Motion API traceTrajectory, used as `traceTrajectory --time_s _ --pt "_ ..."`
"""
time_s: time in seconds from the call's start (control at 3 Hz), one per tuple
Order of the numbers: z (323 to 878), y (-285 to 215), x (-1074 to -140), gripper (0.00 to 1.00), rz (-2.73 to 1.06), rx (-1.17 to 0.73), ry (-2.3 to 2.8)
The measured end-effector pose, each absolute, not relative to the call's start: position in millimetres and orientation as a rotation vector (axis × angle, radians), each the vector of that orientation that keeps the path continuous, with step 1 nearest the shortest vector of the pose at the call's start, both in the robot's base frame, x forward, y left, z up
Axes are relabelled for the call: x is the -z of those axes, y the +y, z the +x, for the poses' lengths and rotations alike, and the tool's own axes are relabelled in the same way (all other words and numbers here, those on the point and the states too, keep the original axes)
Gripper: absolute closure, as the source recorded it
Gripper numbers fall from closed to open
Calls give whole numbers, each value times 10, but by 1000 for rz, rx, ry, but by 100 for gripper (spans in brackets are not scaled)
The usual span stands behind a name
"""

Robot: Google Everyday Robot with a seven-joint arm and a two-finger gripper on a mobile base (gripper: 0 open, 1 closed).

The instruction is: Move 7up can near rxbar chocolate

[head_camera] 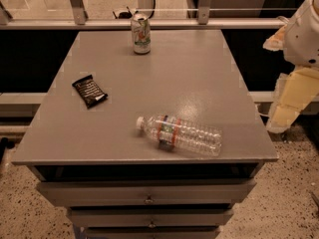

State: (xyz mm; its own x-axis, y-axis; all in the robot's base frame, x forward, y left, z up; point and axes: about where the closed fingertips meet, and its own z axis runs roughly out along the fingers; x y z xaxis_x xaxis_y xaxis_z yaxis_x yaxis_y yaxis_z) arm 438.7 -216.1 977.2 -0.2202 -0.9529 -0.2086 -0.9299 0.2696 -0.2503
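Camera view: claw (282, 119) right of table (199, 83); 7up can (141, 33) upright, far edge.

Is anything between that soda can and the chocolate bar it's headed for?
Nothing visible does. Only bare table lies between the 7up can at the far edge and the rxbar chocolate on the left. The water bottle lies nearer the front, off that line; the gripper hangs beyond the table's right side.

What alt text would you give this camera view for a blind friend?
A 7up can stands upright at the far edge of a grey table, a black rxbar lies flat at its left, and a clear bottle lies on its side near the front. The robot's gripper hangs beside the table's right edge, apart from all three.
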Motion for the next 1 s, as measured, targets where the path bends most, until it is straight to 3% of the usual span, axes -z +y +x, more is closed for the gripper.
traceTrajectory --time_s 0.33,1.0 --pt "4387 -2161 -9772 0 -1722 102 2228" --pt "5678 -1537 -9320 0 -1621 19 2057"
